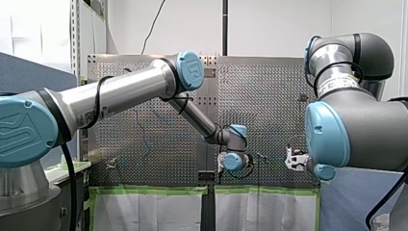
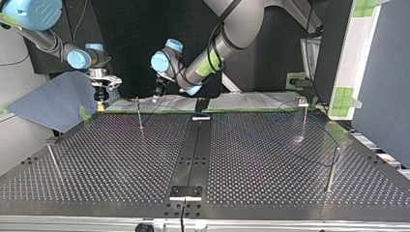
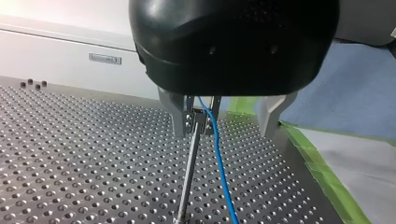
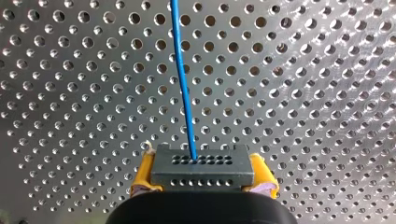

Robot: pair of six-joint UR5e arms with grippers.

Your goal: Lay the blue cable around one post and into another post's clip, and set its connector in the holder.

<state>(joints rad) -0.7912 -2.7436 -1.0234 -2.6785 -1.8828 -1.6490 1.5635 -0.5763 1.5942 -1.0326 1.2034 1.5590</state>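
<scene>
Our right end effector [image 4: 201,179] has its yellow pads [image 4: 141,181] squeezed tight on the grey connector [image 4: 201,167]. The blue cable [image 4: 184,79] runs straight ahead from it over the desk [image 4: 303,93] full of holes. Our left end effector [image 3: 224,130] has its fingers apart, with a thin post [image 3: 189,172] and the cable between them.

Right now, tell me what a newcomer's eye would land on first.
The blue cable stands out, running over the perforated table from the dark connector clamped in my right gripper. In the left wrist view it drops beside a thin post standing inside my open left gripper.
</scene>
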